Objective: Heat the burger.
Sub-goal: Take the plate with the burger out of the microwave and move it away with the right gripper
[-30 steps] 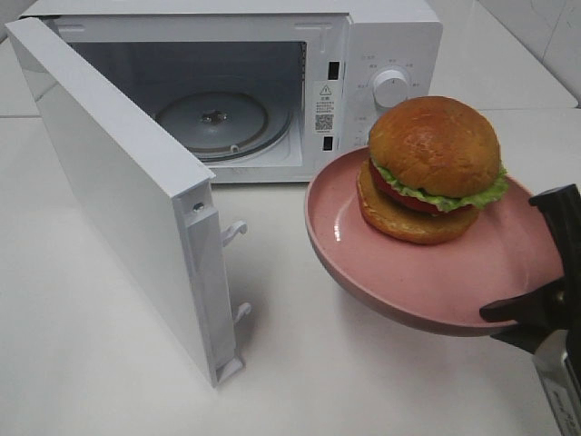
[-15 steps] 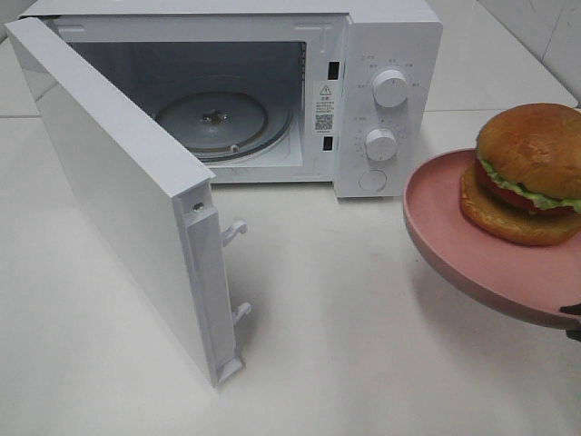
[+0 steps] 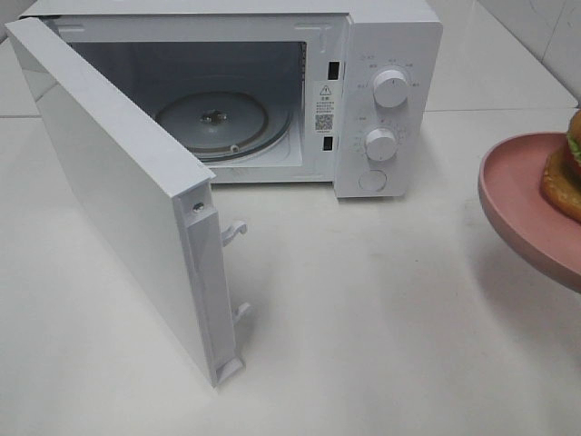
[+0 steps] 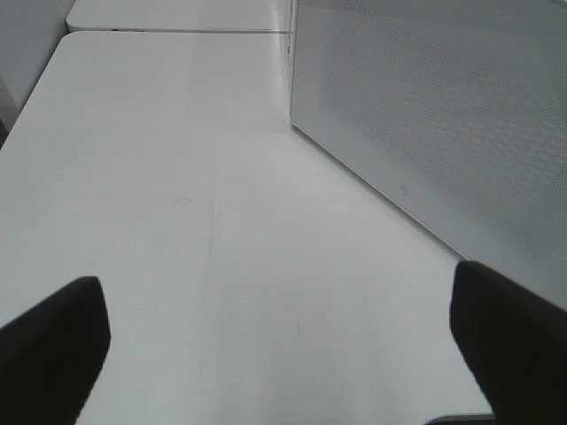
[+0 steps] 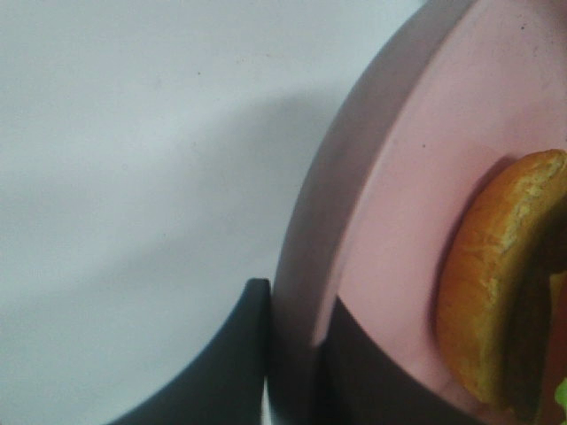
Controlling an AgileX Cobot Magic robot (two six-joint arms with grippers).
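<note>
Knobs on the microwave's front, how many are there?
2. The upper knob sits near the top of the control panel; the lower knob is right below it, above a round button.

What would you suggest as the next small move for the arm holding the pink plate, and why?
Probably carry the round pink plate further away from the white microwave. Its door stands open and the glass turntable is bare, while the golden-bun burger sits on the plate at the far right, pinched by the right gripper.
</note>
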